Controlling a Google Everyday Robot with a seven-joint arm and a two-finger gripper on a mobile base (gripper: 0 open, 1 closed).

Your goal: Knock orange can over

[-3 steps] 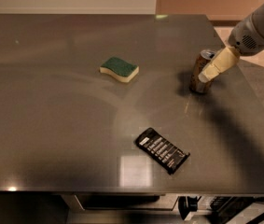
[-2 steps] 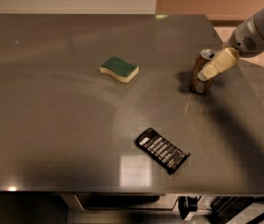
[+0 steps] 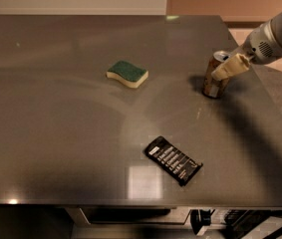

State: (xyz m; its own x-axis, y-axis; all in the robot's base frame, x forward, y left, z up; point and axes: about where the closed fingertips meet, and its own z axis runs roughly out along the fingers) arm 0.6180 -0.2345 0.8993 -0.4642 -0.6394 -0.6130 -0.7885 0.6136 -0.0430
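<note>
The orange can (image 3: 212, 83) stands upright on the grey table (image 3: 70, 133) near its right edge, with its silver top showing. My gripper (image 3: 226, 69) comes in from the upper right on a grey arm. Its pale tip lies against the can's upper right side, just below the rim, and hides part of the can.
A green and yellow sponge (image 3: 127, 73) lies at the table's middle. A black snack packet (image 3: 173, 160) lies near the front edge. The table's right edge runs just right of the can, with floor beyond.
The gripper has shifted slightly down along the can's upper side. The can stays upright in the same place.
</note>
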